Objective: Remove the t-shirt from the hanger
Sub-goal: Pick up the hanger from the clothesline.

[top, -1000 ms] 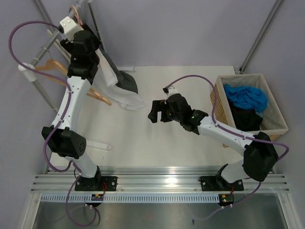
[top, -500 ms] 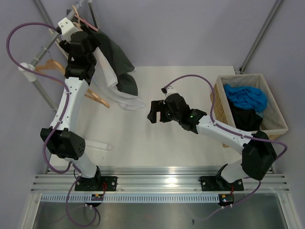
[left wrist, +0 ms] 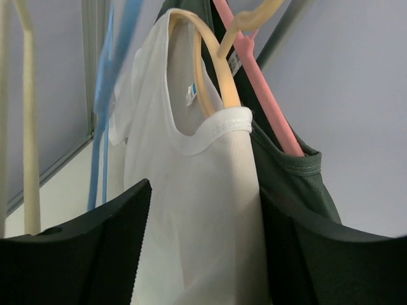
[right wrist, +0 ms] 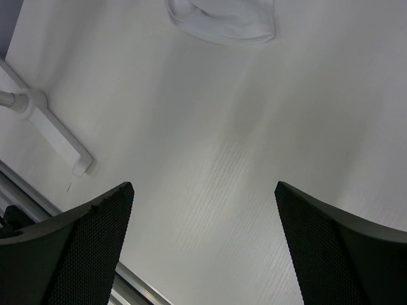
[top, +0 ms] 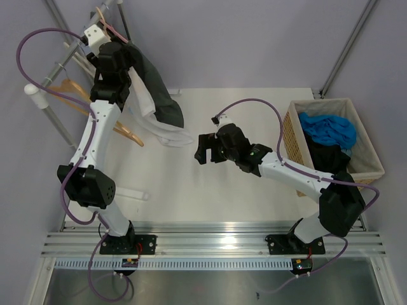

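A white t-shirt (left wrist: 203, 210) hangs on a cream hanger (left wrist: 213, 70) at the rack; its hem lies on the table (top: 168, 130). Right behind it a dark green t-shirt (left wrist: 286, 178) hangs on a pink hanger (left wrist: 254, 70). My left gripper (left wrist: 205, 190) is up at the rack (top: 130, 63), its jaws apart with the white t-shirt's chest fabric filling the gap between them. My right gripper (top: 203, 149) hovers wide open over the bare table (right wrist: 203, 187), right of the white hem (right wrist: 222, 19), holding nothing.
A wicker basket (top: 318, 101) at the right holds a blue garment (top: 327, 130) and a dark one. Bare wooden hangers (top: 67, 89) hang on the rack at left. A blue hanger (left wrist: 105, 82) hangs beside the white t-shirt. The rack's white foot (right wrist: 57, 136) lies on the table.
My left jaws have narrowed around the white t-shirt, and the hanging garments have swung a little. My right arm has drifted slightly left, still open.
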`<state>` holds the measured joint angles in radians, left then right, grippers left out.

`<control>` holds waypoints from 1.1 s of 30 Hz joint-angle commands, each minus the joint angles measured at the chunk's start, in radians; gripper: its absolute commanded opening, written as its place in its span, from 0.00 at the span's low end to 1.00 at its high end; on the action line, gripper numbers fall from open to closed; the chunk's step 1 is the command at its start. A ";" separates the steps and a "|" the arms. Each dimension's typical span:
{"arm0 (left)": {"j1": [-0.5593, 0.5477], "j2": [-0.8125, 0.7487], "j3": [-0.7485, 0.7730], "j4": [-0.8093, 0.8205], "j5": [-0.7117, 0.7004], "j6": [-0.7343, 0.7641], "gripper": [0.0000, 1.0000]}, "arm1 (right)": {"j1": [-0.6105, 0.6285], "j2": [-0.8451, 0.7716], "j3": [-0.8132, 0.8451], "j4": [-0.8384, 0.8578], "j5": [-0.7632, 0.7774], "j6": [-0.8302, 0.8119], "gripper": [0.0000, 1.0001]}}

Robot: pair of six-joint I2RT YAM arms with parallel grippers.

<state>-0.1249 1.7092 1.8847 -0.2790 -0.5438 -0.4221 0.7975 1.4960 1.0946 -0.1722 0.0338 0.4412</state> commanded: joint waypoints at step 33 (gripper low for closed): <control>0.002 -0.108 0.145 0.011 0.231 0.040 0.00 | 0.020 0.023 0.059 -0.030 0.003 -0.032 1.00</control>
<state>-0.1268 1.6630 1.9751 -0.3527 -0.3546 -0.4007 0.8051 1.5082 1.1015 -0.2081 0.0349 0.4290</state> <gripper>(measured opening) 0.175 0.993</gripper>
